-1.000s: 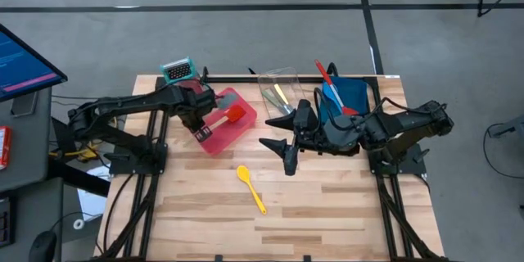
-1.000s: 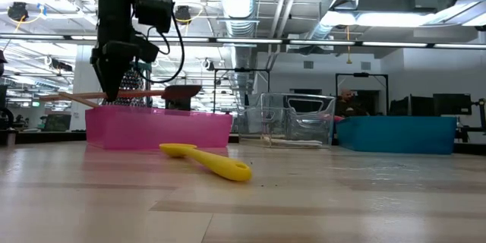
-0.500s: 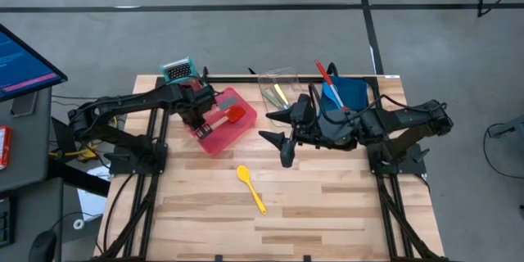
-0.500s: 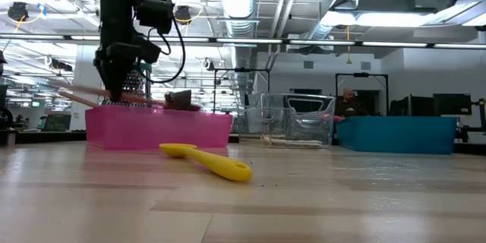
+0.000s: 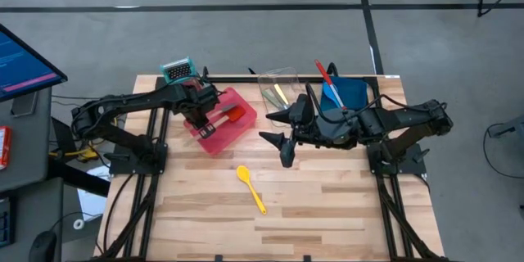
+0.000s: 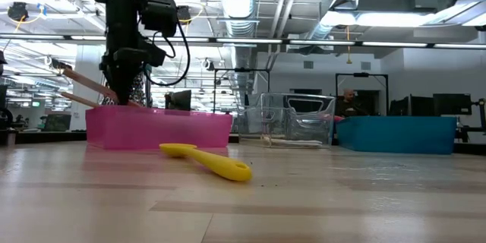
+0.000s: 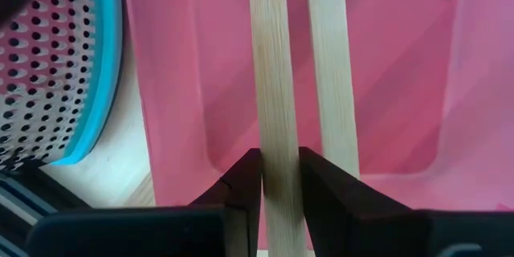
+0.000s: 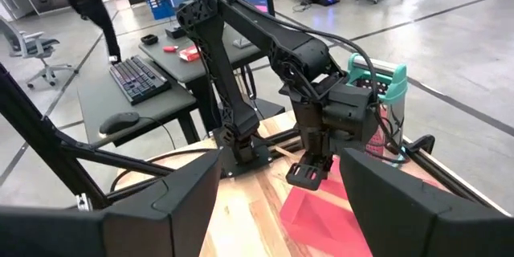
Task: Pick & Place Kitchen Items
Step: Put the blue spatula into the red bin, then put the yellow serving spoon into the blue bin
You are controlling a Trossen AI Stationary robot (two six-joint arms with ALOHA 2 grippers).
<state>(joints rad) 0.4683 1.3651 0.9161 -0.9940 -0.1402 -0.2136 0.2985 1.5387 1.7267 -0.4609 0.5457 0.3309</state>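
My left gripper (image 5: 203, 113) points down into the red tray (image 5: 223, 136), shut on the wooden handle (image 7: 277, 88) of a spatula. A second wooden handle (image 7: 331, 80) lies right beside it in the tray. The yellow spoon (image 5: 251, 187) lies flat on the table, nearer than the trays. My right gripper (image 5: 275, 136) hangs open and high over the table's middle, with nothing between its fingers. The clear tray (image 5: 278, 87) and the blue tray (image 5: 354, 90) at the far side each hold more utensils. My left gripper pinches the spatula's wooden handle (image 7: 278, 157) between its two fingers (image 7: 245, 181), coming from above and lying across it. The handle slants, with its free end (image 6: 64, 70) raised past the tray's rim. The head end lies down in the tray, hidden by the tray's wall.
A teal-topped box grater (image 5: 177, 70) stands just beyond the red tray, close to my left gripper. The near half of the table, around the yellow spoon (image 6: 205, 161), is bare wood. A desk with a monitor stands off the table's left.
The spatula in my left gripper hung level above the red tray a second ago. It has tipped: its head has sunk into the tray while the handle's free end stays raised.
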